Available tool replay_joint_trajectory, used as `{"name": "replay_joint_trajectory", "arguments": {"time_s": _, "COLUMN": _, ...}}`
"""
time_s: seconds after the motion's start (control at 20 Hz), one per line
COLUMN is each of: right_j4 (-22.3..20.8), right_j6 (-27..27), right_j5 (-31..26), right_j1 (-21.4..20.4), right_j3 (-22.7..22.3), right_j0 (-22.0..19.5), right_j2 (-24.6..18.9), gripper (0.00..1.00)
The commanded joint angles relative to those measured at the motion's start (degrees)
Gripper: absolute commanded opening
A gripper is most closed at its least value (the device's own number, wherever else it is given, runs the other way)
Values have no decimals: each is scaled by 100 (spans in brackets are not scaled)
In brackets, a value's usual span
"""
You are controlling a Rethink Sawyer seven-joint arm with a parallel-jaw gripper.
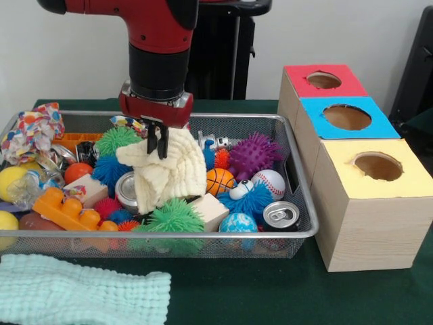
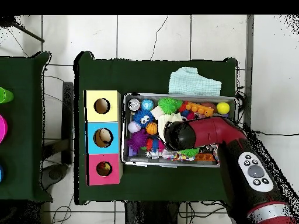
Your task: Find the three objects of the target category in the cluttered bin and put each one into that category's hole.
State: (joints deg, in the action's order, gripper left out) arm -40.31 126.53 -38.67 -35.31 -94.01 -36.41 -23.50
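From the front, we see the robot's hand (image 1: 158,143) clamped on a cream knitted cloth (image 1: 168,175) still lying in the wire basket (image 1: 298,233), which holds spiky balls, a mini basketball (image 1: 219,181), a baseball (image 1: 270,182) and two cans; no plush animals show. From overhead, the red-topped hole (image 2: 103,169) sits at the box's (image 2: 103,137) end; no writing is legible.

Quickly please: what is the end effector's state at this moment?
End effector: closed on the cream knitted cloth, which still lies in the wire bin.
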Motion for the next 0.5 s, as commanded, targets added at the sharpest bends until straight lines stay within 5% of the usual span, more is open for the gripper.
{"name": "replay_joint_trajectory", "arguments": {"time_s": 0.05, "right_j4": -90, "right_j6": -776, "right_j5": 284, "right_j1": 61, "right_j3": -48, "right_j0": -166, "right_j2": -264, "gripper": 0}}
{"name": "replay_joint_trajectory", "arguments": {"time_s": 0.25, "right_j4": 68, "right_j6": -481, "right_j5": -72, "right_j1": -289, "right_j3": -160, "right_j0": 119, "right_j2": -119, "gripper": 0}}
{"name": "replay_joint_trajectory", "arguments": {"time_s": 0.5, "right_j4": 137, "right_j6": -418, "right_j5": -14, "right_j1": -222, "right_j3": -144, "right_j0": 114, "right_j2": -144, "gripper": 0}}
